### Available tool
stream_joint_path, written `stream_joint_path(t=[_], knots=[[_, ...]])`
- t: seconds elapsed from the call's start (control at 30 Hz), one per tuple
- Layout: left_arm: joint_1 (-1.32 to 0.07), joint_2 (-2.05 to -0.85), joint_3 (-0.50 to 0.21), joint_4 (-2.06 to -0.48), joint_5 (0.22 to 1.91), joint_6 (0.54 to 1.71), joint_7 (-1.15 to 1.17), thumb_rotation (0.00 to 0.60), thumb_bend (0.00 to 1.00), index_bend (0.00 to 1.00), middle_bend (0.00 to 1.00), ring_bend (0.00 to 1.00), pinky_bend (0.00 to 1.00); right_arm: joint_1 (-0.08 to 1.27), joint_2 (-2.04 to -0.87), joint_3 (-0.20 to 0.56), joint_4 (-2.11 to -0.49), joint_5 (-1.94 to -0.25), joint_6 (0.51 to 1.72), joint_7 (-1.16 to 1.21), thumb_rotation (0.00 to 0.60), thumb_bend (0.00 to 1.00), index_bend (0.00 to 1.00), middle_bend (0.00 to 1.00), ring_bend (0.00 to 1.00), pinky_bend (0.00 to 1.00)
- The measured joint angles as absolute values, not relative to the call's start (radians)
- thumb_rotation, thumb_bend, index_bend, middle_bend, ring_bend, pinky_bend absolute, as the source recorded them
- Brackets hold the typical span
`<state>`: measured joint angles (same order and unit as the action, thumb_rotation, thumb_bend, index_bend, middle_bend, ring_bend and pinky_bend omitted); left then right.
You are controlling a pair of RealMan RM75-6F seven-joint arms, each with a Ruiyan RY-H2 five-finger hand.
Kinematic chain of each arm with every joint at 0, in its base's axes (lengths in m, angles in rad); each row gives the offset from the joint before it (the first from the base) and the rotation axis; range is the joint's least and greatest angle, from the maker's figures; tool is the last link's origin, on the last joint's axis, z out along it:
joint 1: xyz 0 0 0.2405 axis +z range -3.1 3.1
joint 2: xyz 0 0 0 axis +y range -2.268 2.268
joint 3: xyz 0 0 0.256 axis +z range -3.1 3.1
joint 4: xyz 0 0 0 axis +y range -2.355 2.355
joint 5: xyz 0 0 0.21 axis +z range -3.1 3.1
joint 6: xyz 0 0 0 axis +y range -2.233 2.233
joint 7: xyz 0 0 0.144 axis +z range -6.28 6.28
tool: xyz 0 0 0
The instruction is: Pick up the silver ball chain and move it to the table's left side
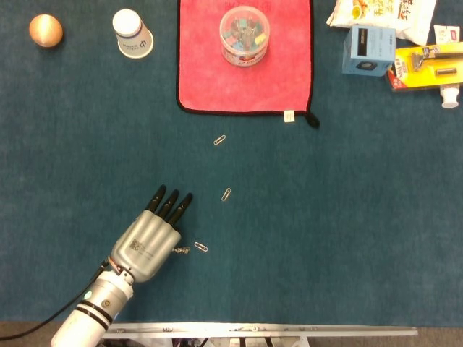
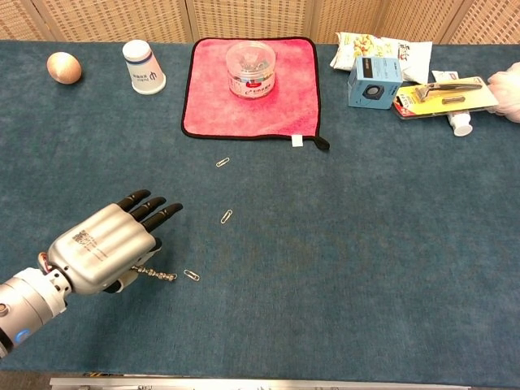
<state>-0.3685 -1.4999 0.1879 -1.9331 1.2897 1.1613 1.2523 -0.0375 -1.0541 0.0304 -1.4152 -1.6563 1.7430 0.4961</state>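
Note:
Only a short end of the silver ball chain shows, sticking out to the right from under my left hand. The hand is near the table's front left, palm down with its dark fingers stretched forward. It appears to pinch the chain underneath at the thumb side, and the rest of the chain is hidden by the hand. A paper clip lies just right of the chain's free end. My right hand is in neither view.
Two more paper clips lie ahead of the hand. At the back are a pink cloth bearing a clear tub, a white cup, an egg, and at the right a blue box and packets.

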Motion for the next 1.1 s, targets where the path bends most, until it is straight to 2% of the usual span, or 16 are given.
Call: stream_joint_path(t=[0.43,1.1], knots=[[-0.392,-1.530,0.170,-1.925,1.252,1.164,1.275,0.600,0.35,0.57,0.00,0.00,0.06,-0.039,-1.053,0.032,-1.414,-1.654,1.744,0.502,0.600,0.00,0.08,0.08,0.00,0.00],[-0.414,-1.551,0.185,-1.926,1.231,1.181,1.293,0.600,0.35,0.57,0.00,0.00,0.06,-0.041,-1.053,0.032,-1.411,-1.655,1.749,0.506,0.600,0.00,0.08,0.08,0.00,0.00]])
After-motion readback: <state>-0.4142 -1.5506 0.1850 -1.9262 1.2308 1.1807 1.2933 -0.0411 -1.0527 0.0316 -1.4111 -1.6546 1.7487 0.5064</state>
